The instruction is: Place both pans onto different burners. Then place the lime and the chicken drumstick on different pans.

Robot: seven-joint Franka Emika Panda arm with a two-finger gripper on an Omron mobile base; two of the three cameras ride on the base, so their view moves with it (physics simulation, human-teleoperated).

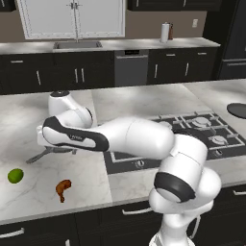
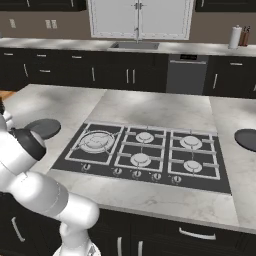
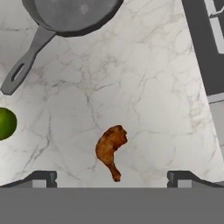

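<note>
The mid-grey pan rests on the marble counter left of the cooktop, its long handle pointing away from the stove. In the left base view my arm hides all of this pan except its handle, while the right base view shows the pan as a grey disc. A darker pan sits on the counter right of the cooktop. The lime and the chicken drumstick lie near the counter's front edge. My gripper hangs open above the drumstick, holding nothing; the lime is off to one side.
The black cooktop has several burners, the largest ring nearest the grey pan. Its edge appears in the hand view. A sink and a paper towel roll stand on the back counter.
</note>
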